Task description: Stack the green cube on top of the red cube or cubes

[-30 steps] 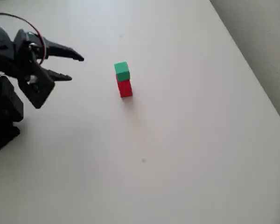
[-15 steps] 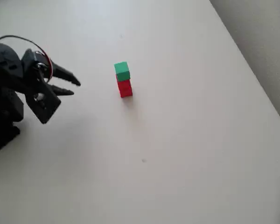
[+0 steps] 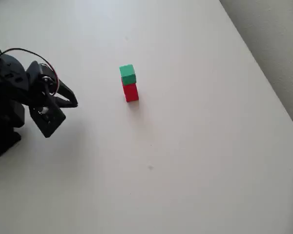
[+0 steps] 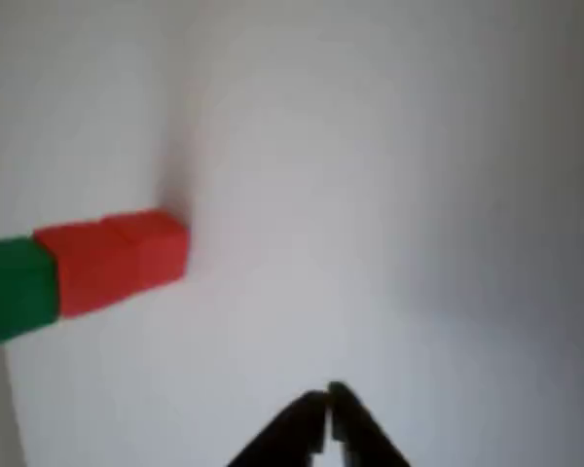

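Observation:
The green cube [image 3: 128, 74] sits on top of two stacked red cubes [image 3: 131, 92] near the middle of the white table in the overhead view. In the wrist view, which lies on its side, the green cube [image 4: 15, 290] is at the left edge, joined to the red cubes [image 4: 112, 260]. My black gripper [image 3: 73, 102] is far to the left of the stack, shut with nothing between its fingers. Its fingertips meet at the bottom of the wrist view, where the gripper [image 4: 328, 409] is well away from the cubes.
The white table [image 3: 195, 146] stretches wide around the stack. Its right edge [image 3: 263, 78] runs diagonally at the upper right, with a grey floor beyond. The arm's black base [image 3: 2, 131] stands at the left edge.
The gripper has pulled back left and downward away from the stack, and its fingers have closed from open to shut. The stacked cubes have not moved.

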